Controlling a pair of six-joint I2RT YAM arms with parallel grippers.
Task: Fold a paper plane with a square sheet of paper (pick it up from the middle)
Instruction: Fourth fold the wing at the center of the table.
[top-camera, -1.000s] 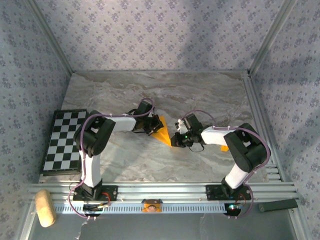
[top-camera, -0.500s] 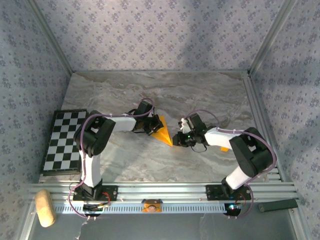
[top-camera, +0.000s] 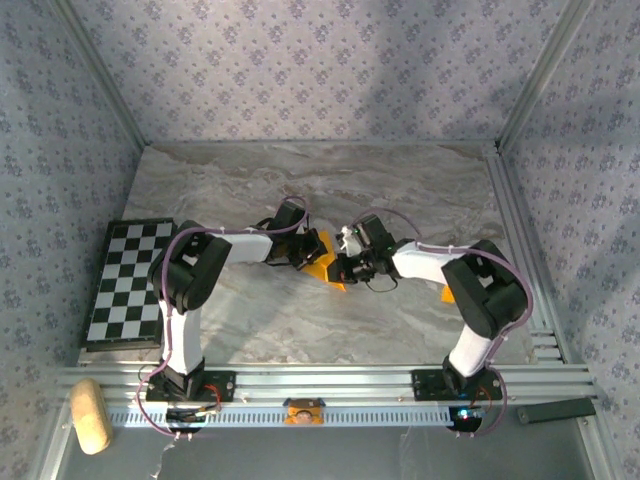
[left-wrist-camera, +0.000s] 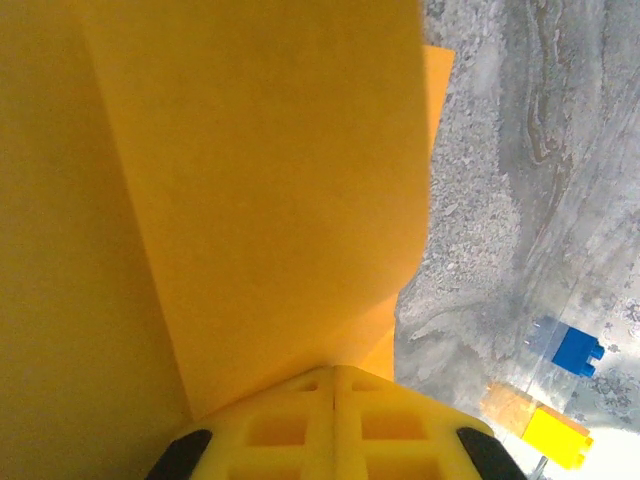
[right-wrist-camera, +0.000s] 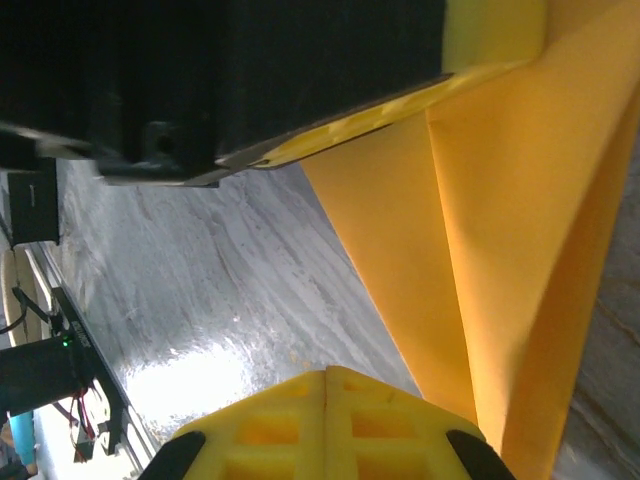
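My right gripper (top-camera: 340, 270) had swung left over the marble table (top-camera: 420, 190), fingers pressed together, and met the folded orange paper (top-camera: 322, 262) at the table's middle. My left gripper (top-camera: 303, 258), also closed, stayed with its tips on the paper. I could not tell whether either one pinched it. I judged a crease was being pressed and the plane was unfinished. The grippers crowded each other. The chequered board (top-camera: 125, 285) lay well apart to the left, and a tiny orange bit (top-camera: 449, 295) lay beside my right arm.
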